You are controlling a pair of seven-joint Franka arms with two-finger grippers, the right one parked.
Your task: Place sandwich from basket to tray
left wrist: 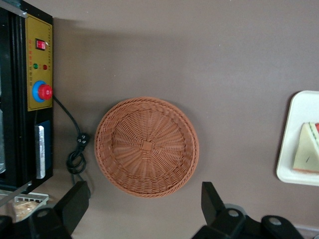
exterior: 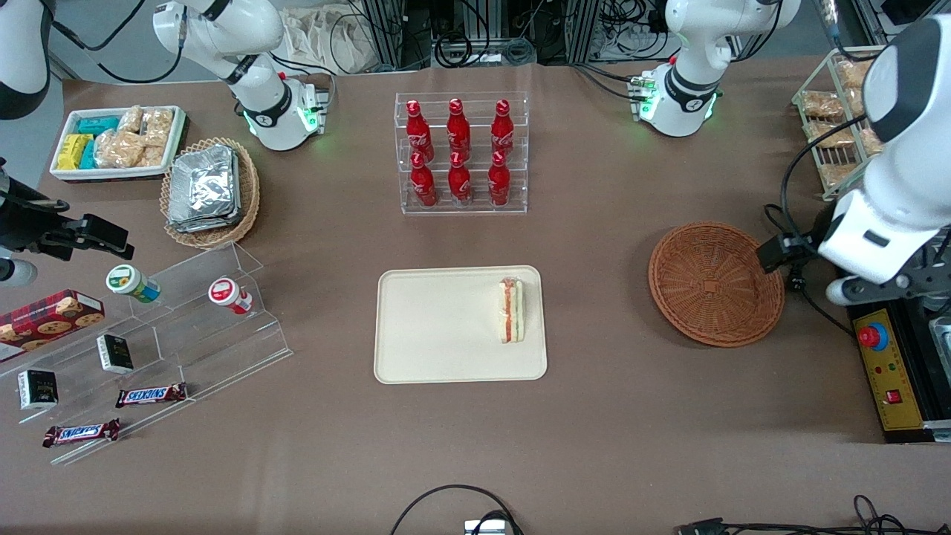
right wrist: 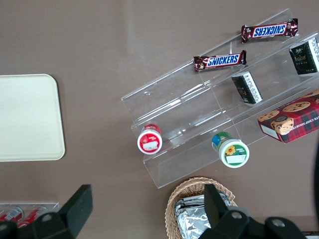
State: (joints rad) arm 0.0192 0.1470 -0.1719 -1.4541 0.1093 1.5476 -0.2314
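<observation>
On the brown bench (exterior: 609, 245), the sandwich (exterior: 511, 310) is lying inside the tray (exterior: 416, 327), and the basket (left wrist: 146, 146) is sitting empty. I'm holding the gripper (left wrist: 144, 209) wide, empty, above the basket; I'd retreat straight upward, avoiding its rim.

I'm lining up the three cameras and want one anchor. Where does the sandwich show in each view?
Front view: the sandwich lies on the tray, at the tray's end nearest the basket.
Left wrist view: a corner of it shows on the tray; the open hand hangs above the empty basket.
Right wrist view: not in it; only a bare tray end.
Shared landmark: the tray.
</observation>
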